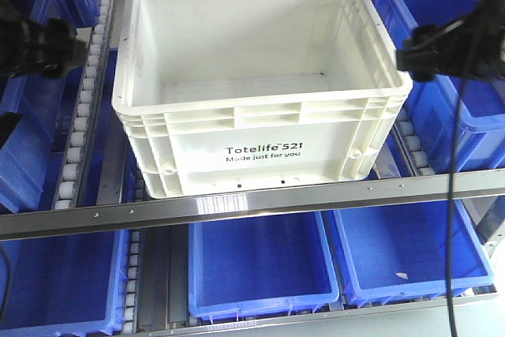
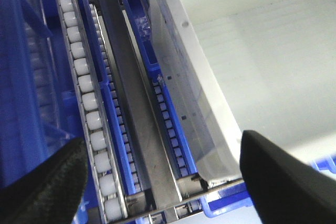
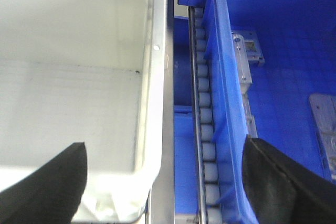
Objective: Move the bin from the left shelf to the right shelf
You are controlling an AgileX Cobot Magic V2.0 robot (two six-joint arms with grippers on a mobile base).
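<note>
While white bin [image 1: 260, 84] sat on roller shelf [image 1: 237, 204], left gripper [image 2: 163, 182] and right gripper [image 3: 163, 182] hung beside it, jaws apart, holding nothing; placement apparently finished.

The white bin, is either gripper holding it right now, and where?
Nothing is held. Both grippers are open outside the bin side rims, left gripper off to the left, right gripper off to the right, not closed on them.

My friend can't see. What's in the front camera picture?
A big empty white bin printed "Totelife 521" sits on a roller shelf behind a steel rail, with blue bins all around. Black robot grippers are moving on each side, not touching it.
</note>
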